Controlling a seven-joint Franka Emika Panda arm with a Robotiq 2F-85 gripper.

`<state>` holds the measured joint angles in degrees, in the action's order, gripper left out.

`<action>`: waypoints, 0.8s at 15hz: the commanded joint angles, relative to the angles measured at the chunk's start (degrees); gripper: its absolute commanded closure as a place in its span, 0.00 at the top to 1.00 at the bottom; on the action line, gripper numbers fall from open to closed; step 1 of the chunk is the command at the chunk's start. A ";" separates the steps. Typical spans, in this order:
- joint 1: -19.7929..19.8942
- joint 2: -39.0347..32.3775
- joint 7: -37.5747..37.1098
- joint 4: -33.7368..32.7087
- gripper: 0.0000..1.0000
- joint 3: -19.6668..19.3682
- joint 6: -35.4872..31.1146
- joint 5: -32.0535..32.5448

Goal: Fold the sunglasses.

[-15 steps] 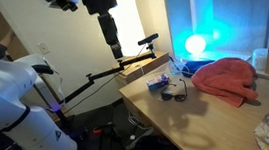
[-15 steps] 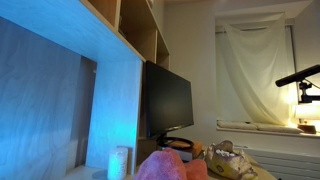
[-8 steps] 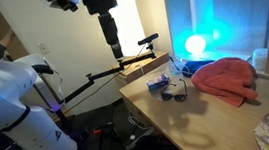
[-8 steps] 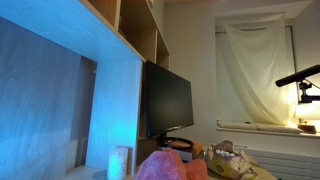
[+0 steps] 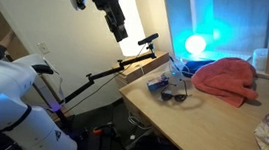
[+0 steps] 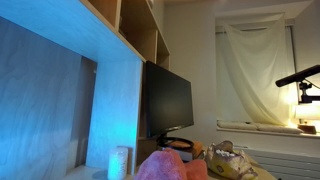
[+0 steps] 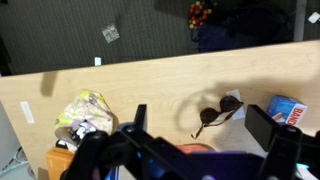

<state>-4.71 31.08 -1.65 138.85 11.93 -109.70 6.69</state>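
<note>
The small black-framed sunglasses with dark lenses (image 5: 176, 92) are sitting on the light wooden desk (image 5: 209, 130) close to its front edge, just beside a small blue-and-white packet (image 5: 159, 84). In the wrist view the lens row is running diagonally, lower left to upper right, with the thin arms sticking out to the left, so they're looking unfolded to me. The black two-finger gripper (image 5: 121, 32) is hanging high up, well apart from the desk and tilting down toward it. Its dark fingers (image 7: 268, 127) are standing wide apart. A rumpled red cloth (image 5: 227, 77) is lying near the glasses, and a crumpled pale bag (image 7: 85, 112) is farther along the desk.
</note>
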 commanded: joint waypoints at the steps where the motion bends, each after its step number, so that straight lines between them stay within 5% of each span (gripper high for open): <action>1: -3.19 -7.36 -0.34 -6.64 1.00 2.52 -0.27 1.51; 5: -6.17 -14.58 4.43 -12.43 1.00 1.87 -2.57 -0.03; 12: -5.77 -25.94 2.65 -21.15 1.00 1.90 -0.95 1.82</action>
<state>-10.30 9.79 1.47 122.01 14.35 -112.61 7.21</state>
